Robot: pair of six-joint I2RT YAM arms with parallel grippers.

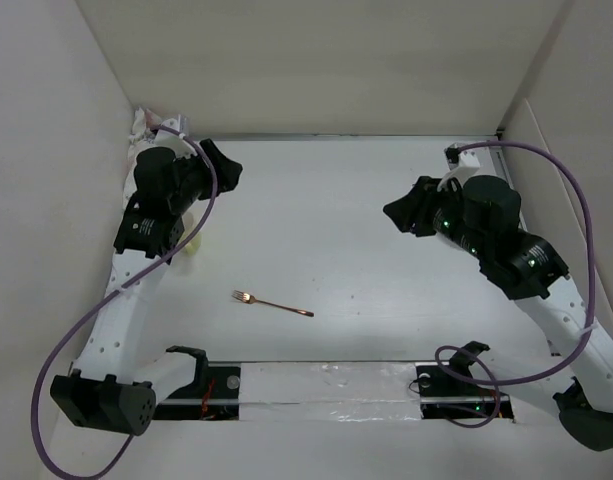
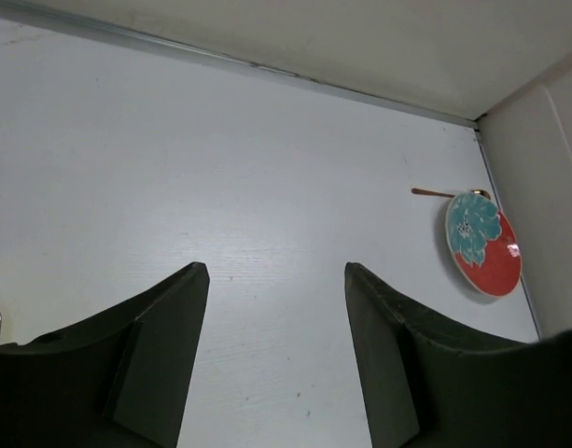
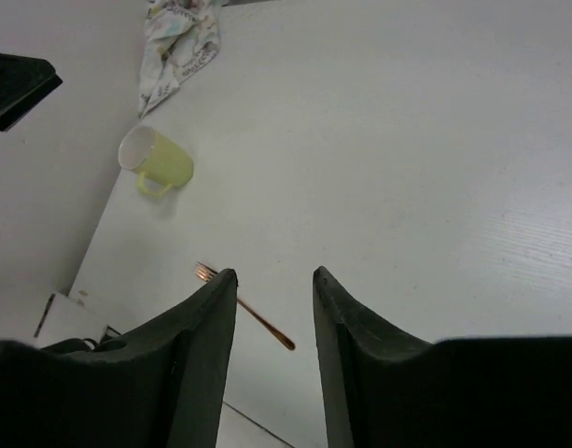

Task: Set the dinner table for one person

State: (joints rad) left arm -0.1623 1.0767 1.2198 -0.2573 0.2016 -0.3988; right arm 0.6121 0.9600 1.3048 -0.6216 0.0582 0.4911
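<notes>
**Fingers on both arms apart and empty; place setting scattered**

Your left fingers (image 2: 160,359) spread wide and hold nothing, with only bare white surface (image 2: 220,168) showing between them. Your right fingers (image 3: 202,355) stand apart by a narrower gap and are just as empty.

That surface is the dinner table itself. It runs beneath and ahead of both pairs of fingers, out to the white walls. Treat it as rigid, fixed and smooth: you set things down on it and do not take hold of it. Light pieces will likely skate across it.

Ahead of the left fingers and far to their right, a red plate (image 2: 481,245) with a teal flower lies near the side wall. A gold spoon (image 2: 449,194) sits at its far rim, and whether the two touch you cannot tell.

A copper fork (image 3: 265,327) shows in the gap between the right fingers, lying flat ahead of them. Further ahead and to the left sits a pale green mug (image 3: 158,163), with a crumpled printed cloth (image 3: 181,42) beyond it.

The fork is thin and probably slippery, so pinch across mid-handle. The plate looks breakable, so take it by the rim.
</notes>
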